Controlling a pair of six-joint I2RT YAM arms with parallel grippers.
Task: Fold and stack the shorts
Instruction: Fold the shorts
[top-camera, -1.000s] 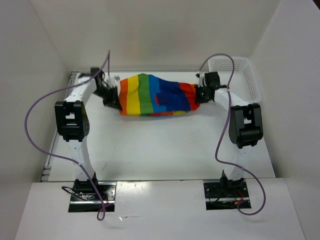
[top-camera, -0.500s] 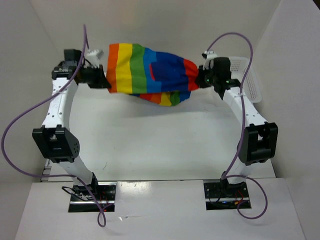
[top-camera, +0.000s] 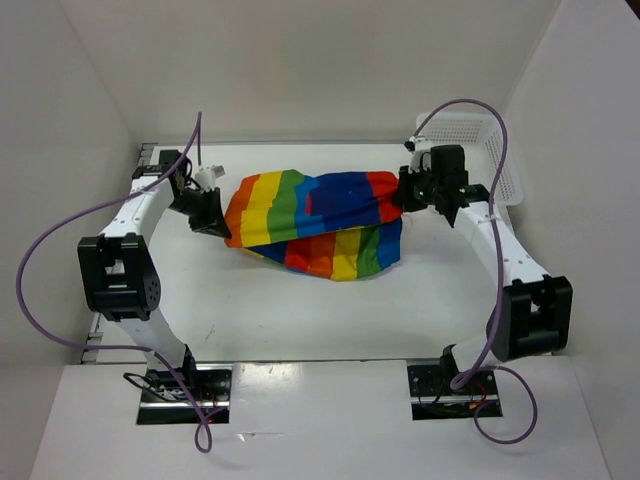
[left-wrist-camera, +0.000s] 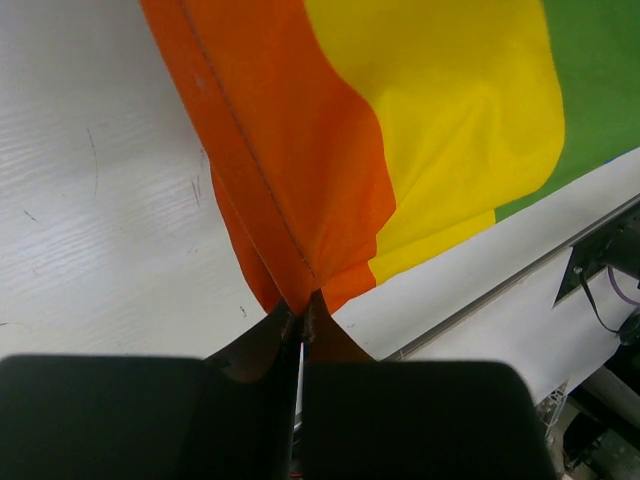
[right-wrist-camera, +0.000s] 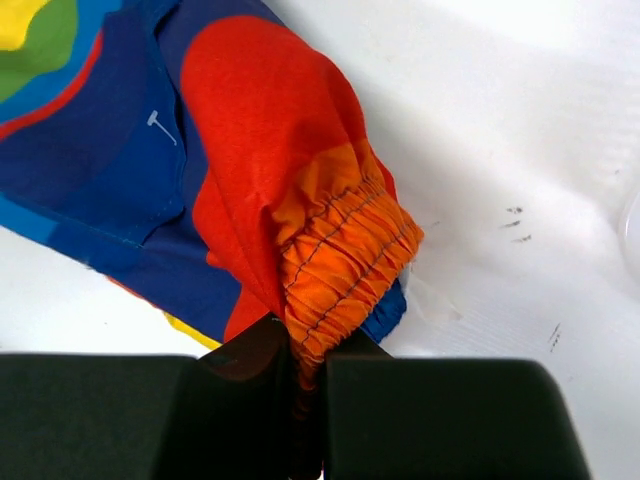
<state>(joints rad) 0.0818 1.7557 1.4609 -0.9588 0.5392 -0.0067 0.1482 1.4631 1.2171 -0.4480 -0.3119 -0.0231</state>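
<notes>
Fold step in hand: the left gripper grasps the orange edge and the right gripper the elastic waistband of the shorts, stretched above the table with 1 layer draped; next, judged, lower both ends evenly.

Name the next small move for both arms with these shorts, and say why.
Probably lower both grippers together to lay the held edge flat. The left gripper pinches the orange end of the shorts, the right gripper pinches the elastic end, and the cloth between them already doubles over a lower layer on the table.
</notes>
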